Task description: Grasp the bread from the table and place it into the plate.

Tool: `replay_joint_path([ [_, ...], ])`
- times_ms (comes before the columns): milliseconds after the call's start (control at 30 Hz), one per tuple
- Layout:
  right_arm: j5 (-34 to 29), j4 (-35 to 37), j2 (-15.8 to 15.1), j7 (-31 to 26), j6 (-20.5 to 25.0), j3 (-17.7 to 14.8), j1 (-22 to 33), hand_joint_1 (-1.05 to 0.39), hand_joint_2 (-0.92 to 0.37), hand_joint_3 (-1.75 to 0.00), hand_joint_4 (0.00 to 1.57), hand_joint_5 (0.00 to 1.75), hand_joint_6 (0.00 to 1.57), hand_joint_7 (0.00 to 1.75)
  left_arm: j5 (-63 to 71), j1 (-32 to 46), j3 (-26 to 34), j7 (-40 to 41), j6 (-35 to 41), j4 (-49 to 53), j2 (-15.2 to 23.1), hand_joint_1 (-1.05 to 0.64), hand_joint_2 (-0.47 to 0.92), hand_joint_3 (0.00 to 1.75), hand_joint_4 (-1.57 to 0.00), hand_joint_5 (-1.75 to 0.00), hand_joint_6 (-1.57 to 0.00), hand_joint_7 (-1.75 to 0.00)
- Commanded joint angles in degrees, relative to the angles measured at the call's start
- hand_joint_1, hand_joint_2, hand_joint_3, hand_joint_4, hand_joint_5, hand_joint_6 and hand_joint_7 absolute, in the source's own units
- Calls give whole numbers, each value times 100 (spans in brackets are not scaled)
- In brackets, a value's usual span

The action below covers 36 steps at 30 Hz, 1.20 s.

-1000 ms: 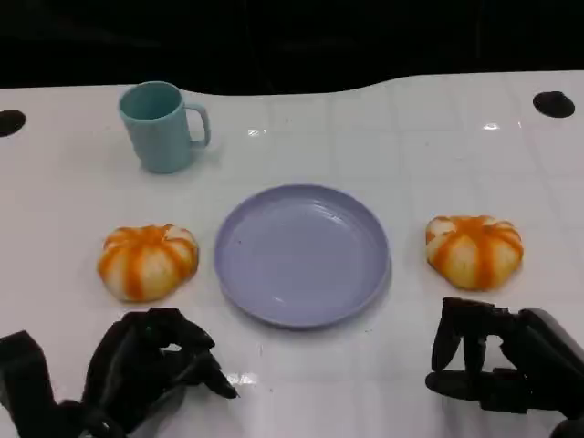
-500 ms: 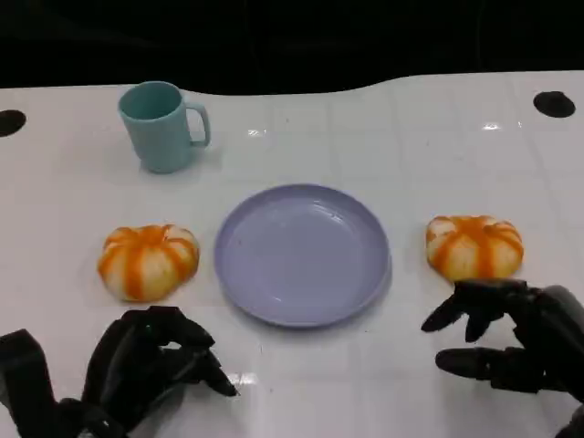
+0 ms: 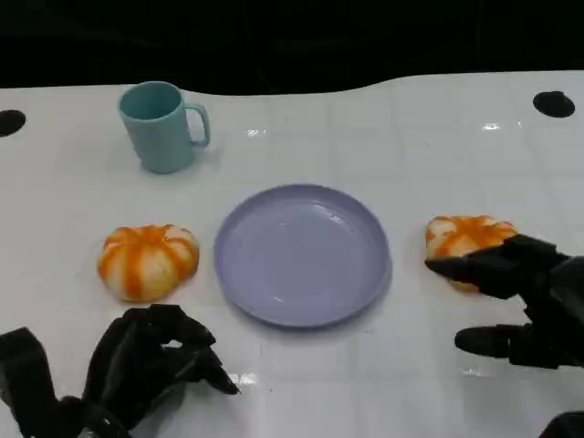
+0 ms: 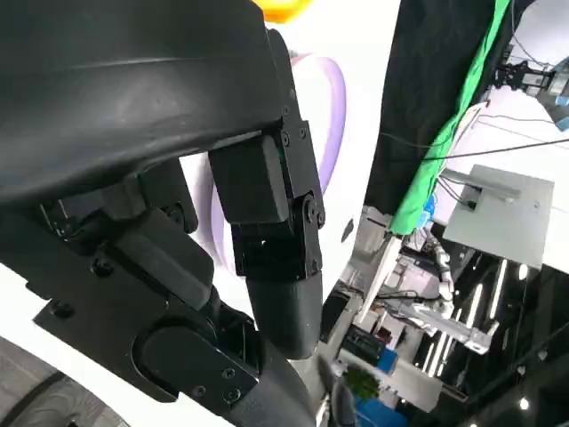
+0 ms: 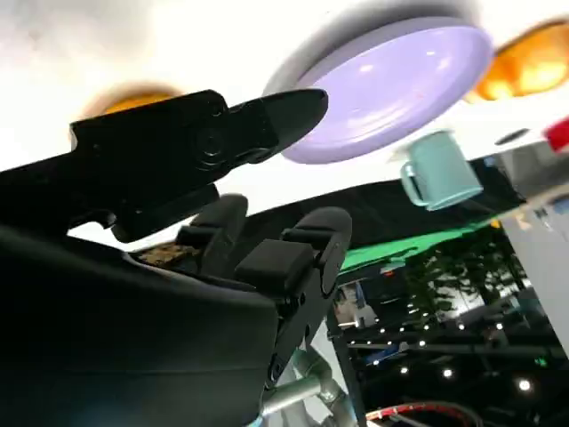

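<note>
My right hand point(image 3: 516, 306) hovers with its fingers spread and grasps nothing; one finger reaches over the bread point(image 3: 459, 239), which lies on the desk point(image 3: 383, 128) at 3 o'clock of the plate point(image 3: 302, 254). I judge this bread light and soft, so I would take it gently around its sides, not squeeze. My left hand point(image 3: 151, 365) rests clenched on nothing. The head view shows a second bread point(image 3: 147, 260) at 9 o'clock and a cup point(image 3: 162, 126); the right wrist view shows the plate from low beside my finger.
</note>
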Motion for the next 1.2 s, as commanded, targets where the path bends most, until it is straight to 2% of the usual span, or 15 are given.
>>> replay_joint_path([
  [33, -270, -447, -245, 64, 500, -63, 49, -43, -90, 0, 23, 27, 44, 0, 11, -69, 18, -11, -20, 55, 67, -105, 62, 0, -157, -60, -157, -37],
  [300, -903, -1065, -401, 260, 1403, 89, 56, -43, -86, 0, 11, 18, 32, 0, 2, -122, 45, -27, -33, 146, 76, -105, 62, 0, -157, -61, -157, -38],
  [567, -1463, -885, -491, 375, 2062, 463, -340, -46, -85, 0, 6, 15, 28, 0, -29, -136, 69, -20, 20, 154, 61, -105, 60, 0, -157, -61, -157, -37],
  [1000, -1692, 695, -384, 76, 2377, 1248, -1442, -42, -86, 0, 10, 19, 29, 1, -21, -110, 72, -27, 14, 121, 54, -105, 61, 0, -157, -60, -157, -37],
  [1200, -1757, 1517, -234, -93, 2481, 1671, -2001, -40, -81, 0, 14, 20, 31, 1, -54, -98, 89, -54, 37, 110, 47, -105, 60, 0, -157, -60, -157, -37],
])
